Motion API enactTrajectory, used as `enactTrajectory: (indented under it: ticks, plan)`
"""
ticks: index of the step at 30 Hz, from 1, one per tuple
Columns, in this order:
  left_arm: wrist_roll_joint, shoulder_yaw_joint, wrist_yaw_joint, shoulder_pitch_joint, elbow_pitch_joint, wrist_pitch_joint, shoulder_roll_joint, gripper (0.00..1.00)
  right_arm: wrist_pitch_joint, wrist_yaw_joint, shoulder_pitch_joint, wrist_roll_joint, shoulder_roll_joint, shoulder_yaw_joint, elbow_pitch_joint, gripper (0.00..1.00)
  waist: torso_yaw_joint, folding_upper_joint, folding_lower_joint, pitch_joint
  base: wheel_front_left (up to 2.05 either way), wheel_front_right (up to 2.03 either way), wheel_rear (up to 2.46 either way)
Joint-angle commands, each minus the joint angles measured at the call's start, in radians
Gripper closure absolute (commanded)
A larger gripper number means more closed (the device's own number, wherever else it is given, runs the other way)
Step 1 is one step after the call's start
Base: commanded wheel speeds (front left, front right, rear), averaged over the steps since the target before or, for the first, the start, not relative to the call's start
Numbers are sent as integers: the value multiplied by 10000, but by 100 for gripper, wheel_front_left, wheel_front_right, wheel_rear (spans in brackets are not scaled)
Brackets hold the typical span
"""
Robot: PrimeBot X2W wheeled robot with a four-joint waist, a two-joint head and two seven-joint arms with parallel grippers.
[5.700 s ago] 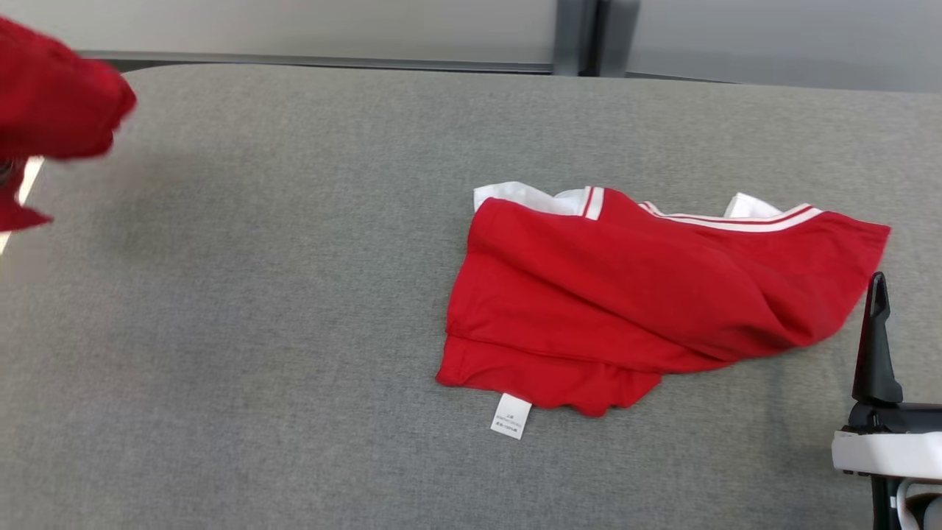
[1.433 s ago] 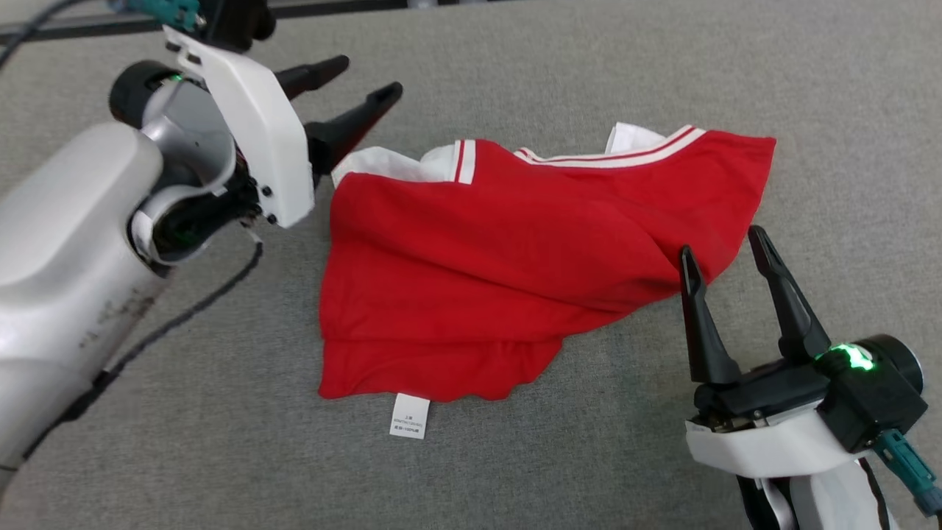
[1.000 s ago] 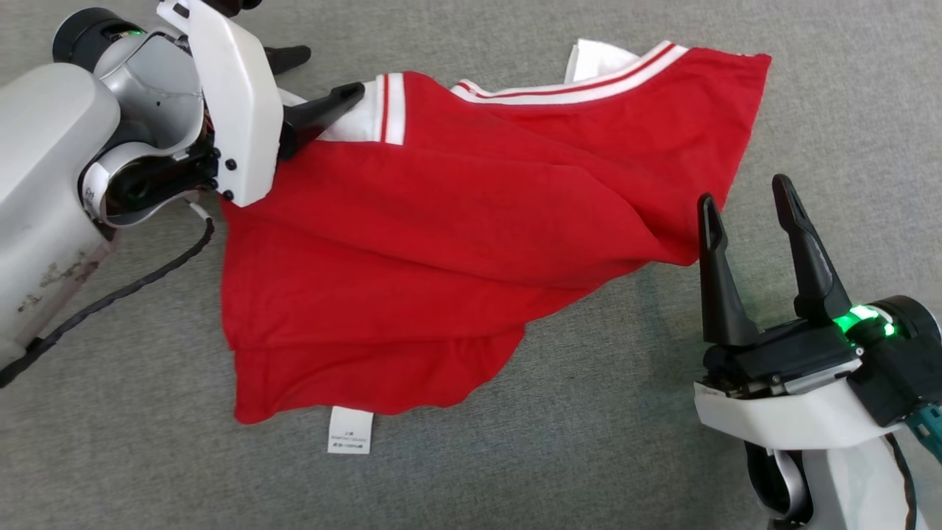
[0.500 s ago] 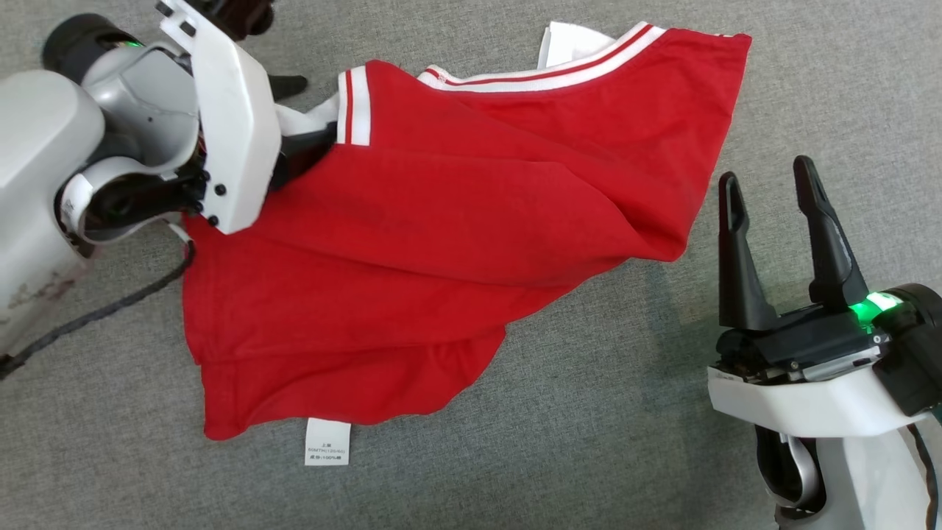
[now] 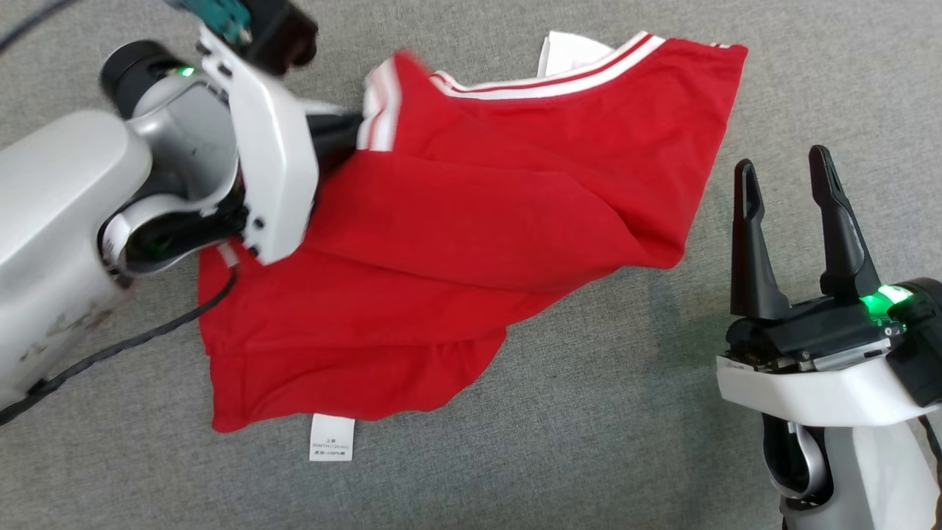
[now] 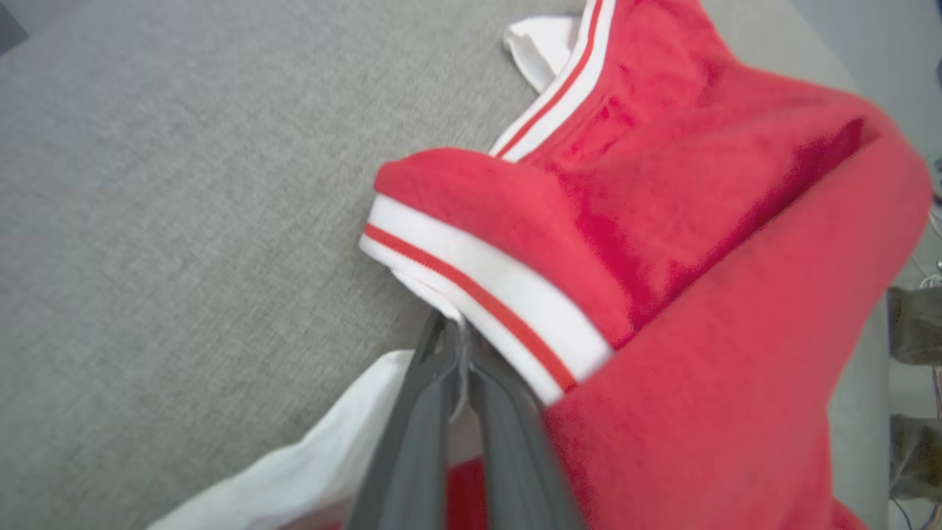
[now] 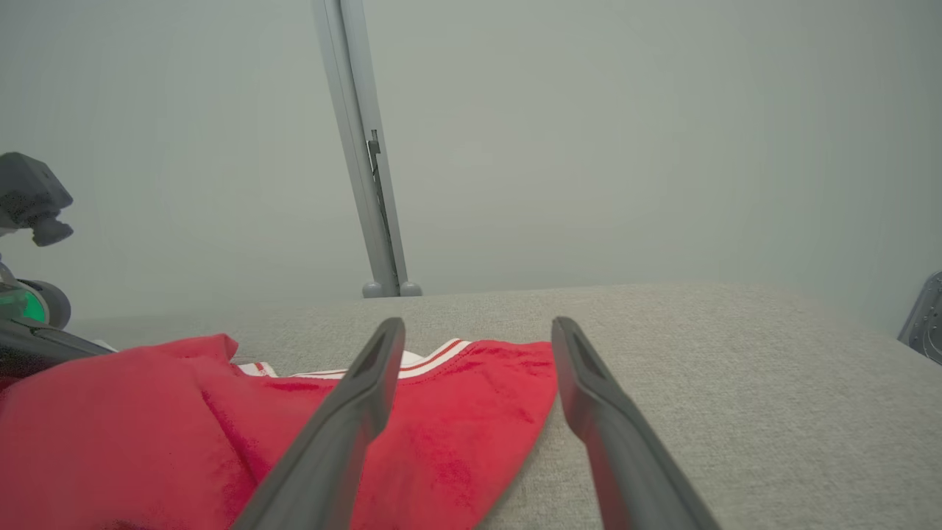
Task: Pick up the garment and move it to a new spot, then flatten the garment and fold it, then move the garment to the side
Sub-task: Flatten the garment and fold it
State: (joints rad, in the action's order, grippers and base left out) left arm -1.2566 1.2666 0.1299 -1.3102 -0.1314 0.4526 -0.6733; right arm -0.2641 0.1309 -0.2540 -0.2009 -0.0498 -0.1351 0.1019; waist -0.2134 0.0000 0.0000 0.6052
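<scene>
The red garment [image 5: 471,221] with white striped trim lies crumpled on the grey fabric table [image 5: 589,456], its white care label [image 5: 331,437] at the near edge. My left gripper [image 5: 352,132] is at the garment's upper left corner. In the left wrist view this gripper [image 6: 458,340] is shut, pinching white fabric just under the striped cuff [image 6: 486,294], and the garment [image 6: 699,258] is raised and folded over there. My right gripper [image 5: 784,165] stands open to the right of the garment, apart from its right edge. Between its spread fingers [image 7: 368,383] the garment [image 7: 147,427] shows lying low.
A black cable [image 5: 110,353] hangs from my left arm over the table's left part. A grey wall with a metal post [image 7: 368,147] rises behind the table's far edge. Bare grey surface lies in front of and to the right of the garment.
My left gripper has shut on the white fabric by the striped cuff and moved right, lifting that corner so it folds over. The right gripper stays open in about the same place.
</scene>
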Motion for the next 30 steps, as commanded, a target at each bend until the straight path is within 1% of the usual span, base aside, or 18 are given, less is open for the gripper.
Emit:
enactTrajectory:
  ticks: [1, 4, 7, 9, 12, 16, 18, 19, 22, 25, 28, 30]
  plan:
    - [-718, -424, 7, -81, -17, -595, 312, 100, -5, -4, 84, -82, -13, 35, -75, 0, 60, 0, 0, -250, 0, 0, 0]
    - [-2032, -1065, 7, -101, 91, -1319, 873, 100, -5, -4, 232, -110, -15, -24, -153, 0, 118, 0, 0, -707, 0, 0, 0]
    - [-2854, -1499, 7, -146, 389, -1693, 1507, 100, -5, -4, 383, -178, -15, -66, -256, 0, 143, 0, 0, -1288, 0, 0, 0]
    - [-3193, -1782, 7, -155, 581, -1992, 1966, 100, -5, -4, 512, -186, -15, -85, -325, 0, 138, 0, 0, -1678, 0, 0, 0]
    - [-3431, -2251, 7, -207, 629, -2648, 2708, 100, -6, -4, 702, -251, -17, -93, -438, 0, 88, 0, 0, -2237, 0, 0, 0]
    - [-3624, -2941, -2, -467, 150, -3657, 3851, 100, -5, -4, 965, -267, -13, -84, -552, 0, -26, 0, 0, -2918, 0, 0, 0]
    - [-3629, -3318, -165, -711, -240, -4250, 4463, 100, -6, -4, 1111, -253, -15, -70, -596, 0, -73, 0, 0, -3217, 0, 0, 0]
    - [-3629, -3318, -165, -711, -240, -4250, 4463, 100, -6, -4, 1111, -253, -15, -70, -596, 0, -73, 0, 0, -3217, 0, 0, 0]
    - [-3522, -4023, -687, -1174, -978, -5362, 5249, 100, -5, -4, 1340, -201, -15, -27, -690, 0, -114, 0, 0, -3645, 0, 0, 0]
    - [-3498, -4812, -1418, -1563, -1871, -6508, 5720, 100, -5, -4, 1547, -148, -15, 70, -711, 0, -48, 0, 0, -3996, 0, 0, 0]
    - [-3348, -5438, -2364, -1503, -2884, -7018, 5932, 100, -5, -4, 1711, -151, -15, 177, -675, 0, 123, 0, 0, -4213, 0, 0, 0]
    - [-3168, -5538, -2845, -1060, -3449, -7097, 5899, 100, -5, -4, 1774, -148, -10, 247, -638, 0, 284, 0, 0, -4286, 0, 0, 0]
